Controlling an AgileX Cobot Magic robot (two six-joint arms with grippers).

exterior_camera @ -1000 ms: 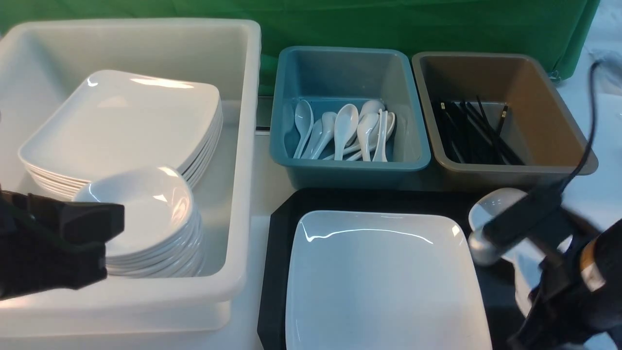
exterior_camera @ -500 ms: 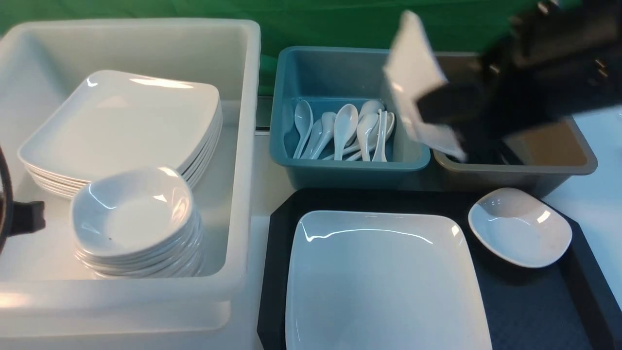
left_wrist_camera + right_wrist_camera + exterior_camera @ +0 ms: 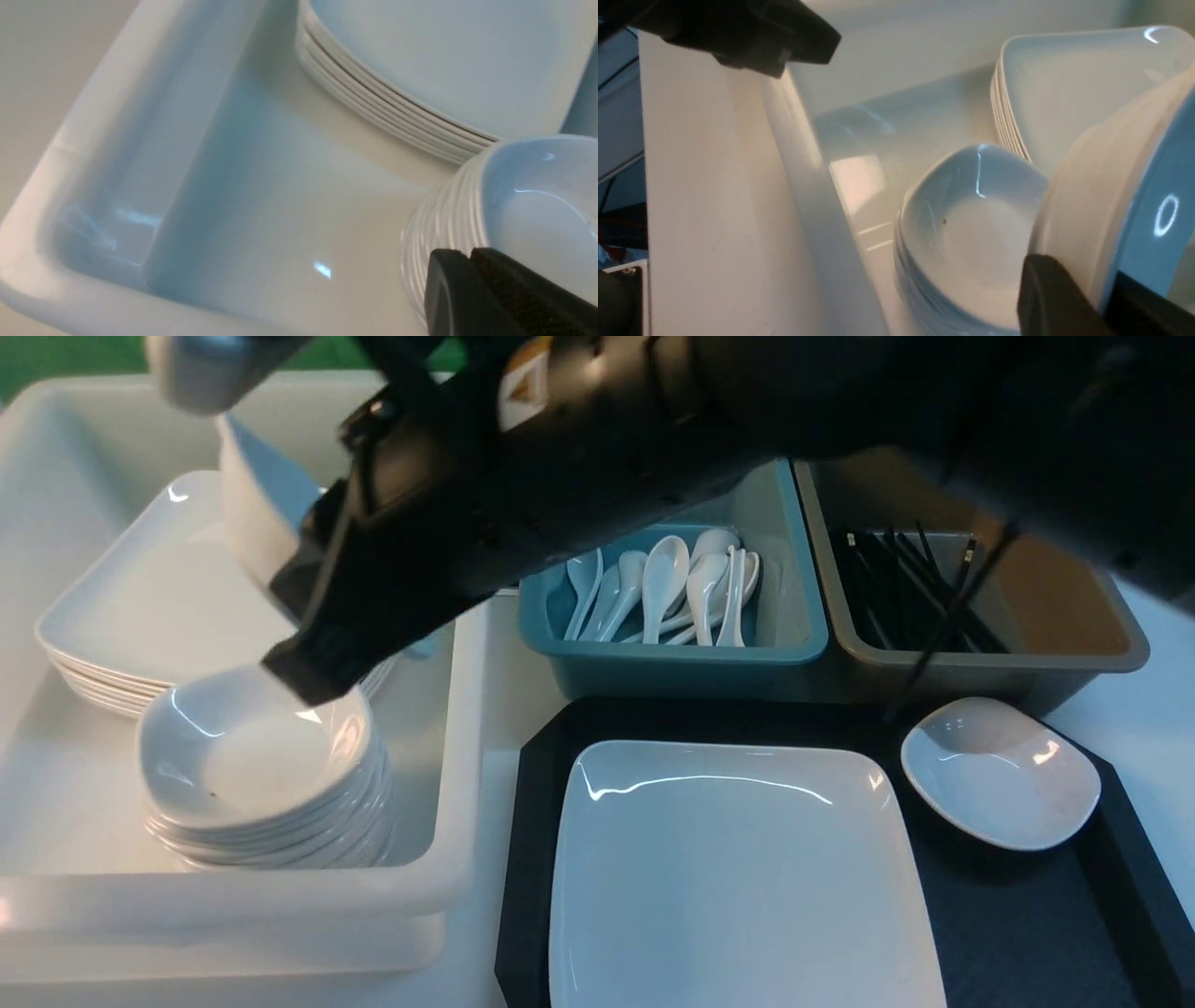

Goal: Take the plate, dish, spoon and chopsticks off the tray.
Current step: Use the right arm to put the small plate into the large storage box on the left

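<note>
Over the white bin (image 3: 453,784), toward its far part, the R pincer (image 3: 1101,289) has the small dish (image 3: 1106,186) by its edge, jaws nearly closed w/ just the dish wall btwn them. Dish is tipped up on edge, its rim slanting from far L to near R in the front view. The stack of dishes (image 3: 252,747), prob. the target, sits below and nearer the robot, by the bin's near edge, open faces up. So the next move likely calls for coming back toward the near edge, rolling the dish flat, then lowering; let go while tipped, it could slide off onto the stack of plates (image 3: 168,588) beyond.

R arm is the one w/ the dish; the L pincer (image 3: 467,261) is shut w/ nothing in it, over the bin's near part.

Front view misses that L pincer, and the R arm's own body blocks much of the grip; the R wrist view shows the dish edge btwn the fingers. Only the front view has the tray (image 3: 532,859): big plate (image 3: 747,877) flat on it, long side running near to far, plus another dish (image 3: 1001,775) at the far R corner. Both need clearing. Spoons (image 3: 665,579) lie in the blue bin, chopsticks (image 3: 920,583) in the brown; can't tell re: tray's near edge, cut off.
</note>
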